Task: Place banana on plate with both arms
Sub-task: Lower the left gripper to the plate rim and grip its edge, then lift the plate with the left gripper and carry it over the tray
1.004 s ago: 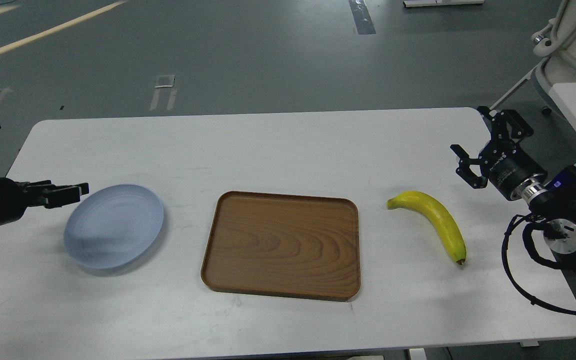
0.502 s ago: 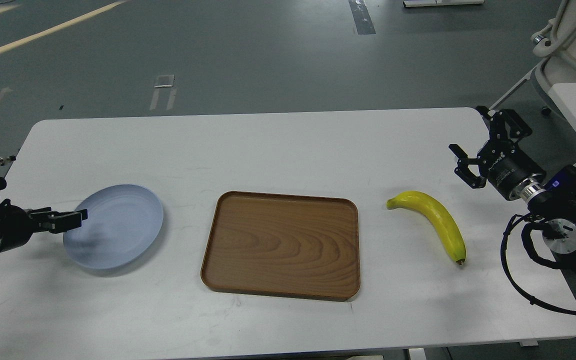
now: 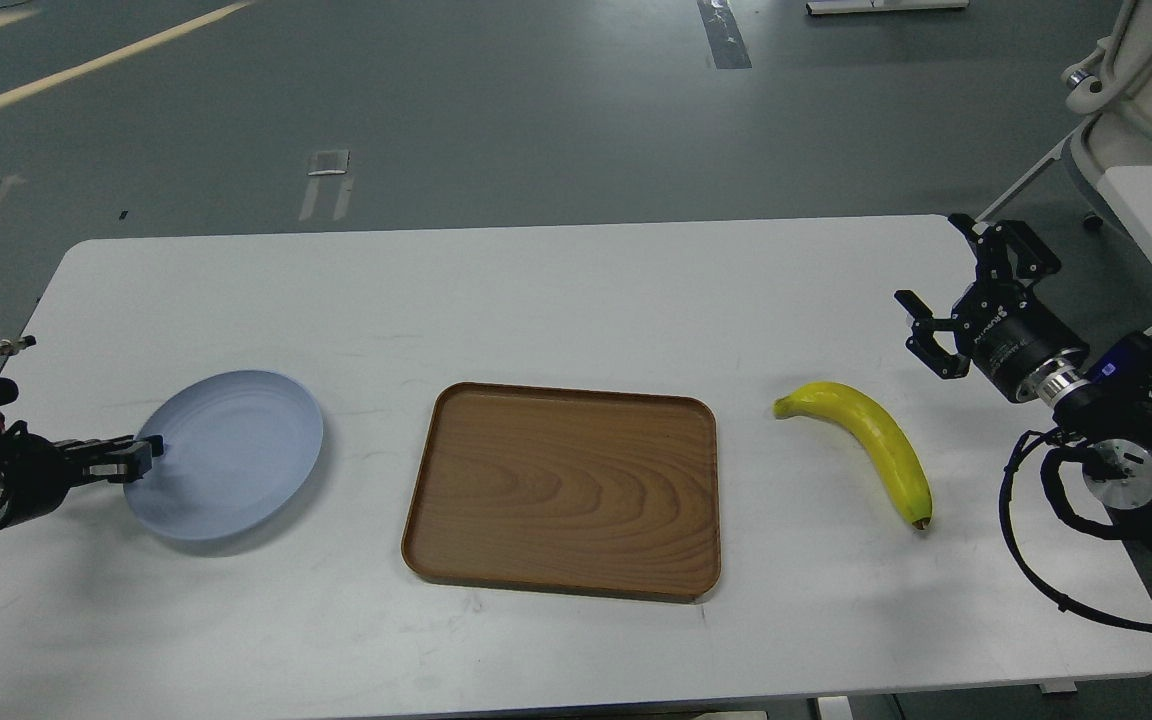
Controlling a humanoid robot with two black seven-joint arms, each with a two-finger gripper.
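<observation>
Lying on the white table [image 3: 556, 290], at the right side of the frame, is the yellow banana [image 3: 876, 440]. It curves from its upper left end down to a small dark tip at the lower right. Nothing is touching it.

The pale blue plate [image 3: 236, 455] sits at the left side of the frame, well apart from the banana. Between them, in the middle of the frame, is a brown wooden tray [image 3: 566, 490] with nothing in it.

The left gripper [image 3: 141, 462] comes in from the left edge. Its tip is right at the plate's left rim and looks like it touches it. It is small and dark, so I cannot tell if its fingers are spread or pressed together.

The right gripper [image 3: 941, 285] is at the right edge, up and to the right of the banana, near it but not touching. Its two fingers are spread wide apart, with nothing between them.

Gray floor fills the top of the frame.
</observation>
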